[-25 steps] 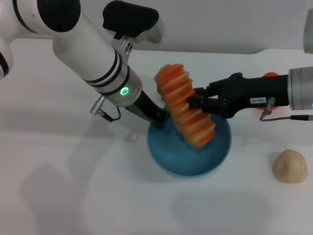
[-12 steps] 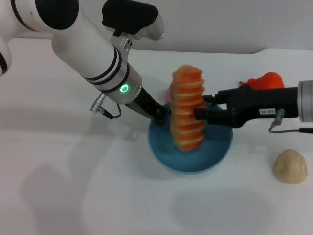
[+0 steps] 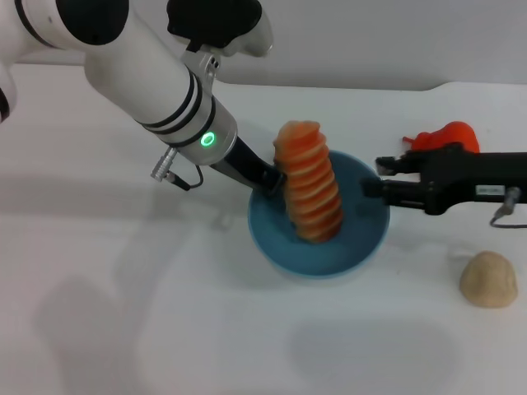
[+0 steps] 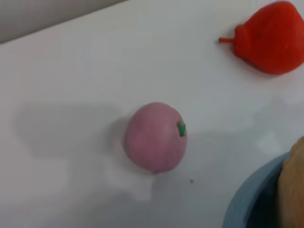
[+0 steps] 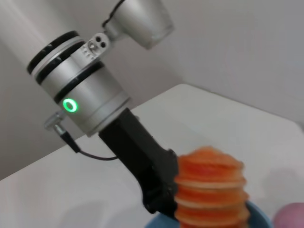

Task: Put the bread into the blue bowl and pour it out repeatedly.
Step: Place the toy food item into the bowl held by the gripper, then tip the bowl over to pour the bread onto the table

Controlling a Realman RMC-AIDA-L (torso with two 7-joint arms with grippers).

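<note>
The bread (image 3: 310, 183), striped orange and cream across its ridges, is seen standing nearly upright with its lower end inside the blue bowl (image 3: 362, 233) and its top leaning slightly toward the robot's left. Its flat underside cannot be seen. The bowl, smooth and light blue, is set on the white table (image 3: 165, 313).

The left gripper (image 3: 270, 186) is placed at the bowl's rim just beside the bread; its fingertips are hidden by the rim and the loaf, so its state cannot be told. The right gripper (image 3: 377, 179) is held level at the opposite rim, apart from the bread, nothing held; its jaws are hard to make out.

A pink fruit (image 4: 156, 137) is shown near the bowl only in the wrist views. A red fruit (image 3: 445, 134) is partly covered by the right arm, and a tan lump (image 3: 488, 279) lies well apart.
</note>
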